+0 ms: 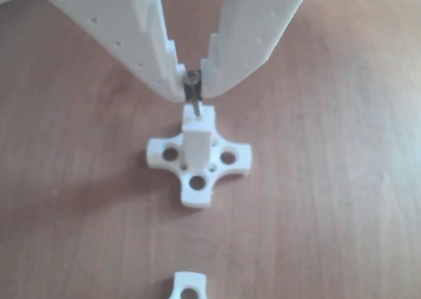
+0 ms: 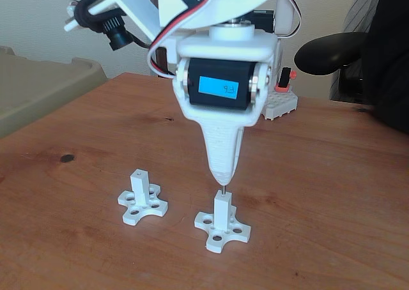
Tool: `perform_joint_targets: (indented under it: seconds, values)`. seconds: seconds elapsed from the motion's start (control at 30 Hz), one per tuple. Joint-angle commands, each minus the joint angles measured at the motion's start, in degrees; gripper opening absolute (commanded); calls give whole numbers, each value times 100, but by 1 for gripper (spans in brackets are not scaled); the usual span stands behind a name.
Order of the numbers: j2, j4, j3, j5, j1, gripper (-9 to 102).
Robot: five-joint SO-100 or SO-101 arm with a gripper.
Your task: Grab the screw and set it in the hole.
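Pinching the screw (image 1: 193,91) by its head, the fingers (image 1: 195,81) hang it upright right over the white post (image 1: 197,144), tip at the hole (image 2: 222,195) in its top face, so next comes a straight, gentle push down before letting go.

A reddish-brown wooden table (image 2: 332,194) carries two white cross-based posts: one (image 2: 221,225) directly beneath the gripper (image 2: 222,178), another (image 2: 142,200) off to its left in the fixed view.
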Motion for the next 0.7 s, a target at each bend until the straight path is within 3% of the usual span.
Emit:
perform_joint_targets:
  seconds: [0.0, 0.67]
  values:
    - [149, -62, -62, -9, -18, -4]
    - [35, -167, -70, -26, 0, -4]
